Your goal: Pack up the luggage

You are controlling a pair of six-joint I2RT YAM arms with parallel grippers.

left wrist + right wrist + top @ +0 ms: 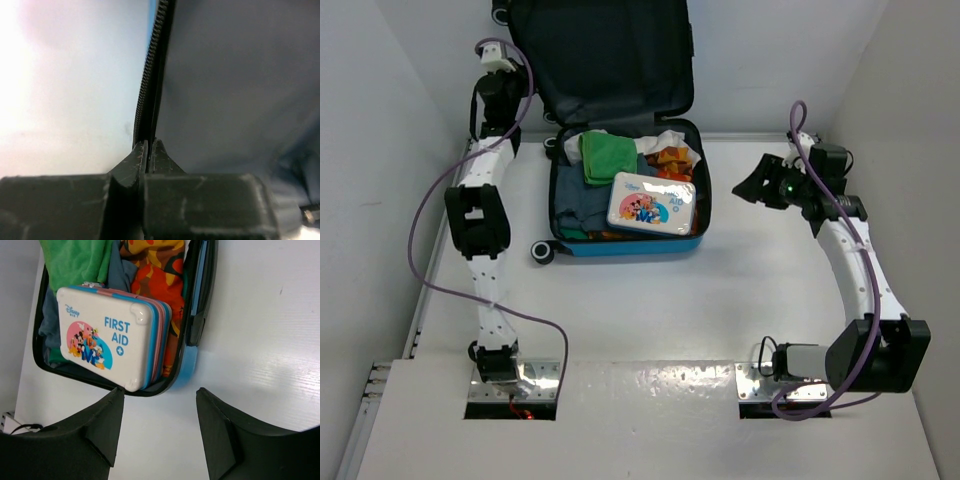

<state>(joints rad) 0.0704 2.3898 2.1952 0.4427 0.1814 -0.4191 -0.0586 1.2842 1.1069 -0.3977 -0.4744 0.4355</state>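
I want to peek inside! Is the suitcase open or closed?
Open. The suitcase has its lid standing up, and clothes and the first-aid box show inside.

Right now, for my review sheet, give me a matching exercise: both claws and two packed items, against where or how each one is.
Things:
1. left claw
2. right claw
3. first-aid box
4. green cloth

States:
A. open, over the table beside the luggage
B. lying on the clothes, near side
C. shut on the zipper edge of the lid
D. far side of the packed half

Pairs: 1-C, 2-A, 3-B, 4-D
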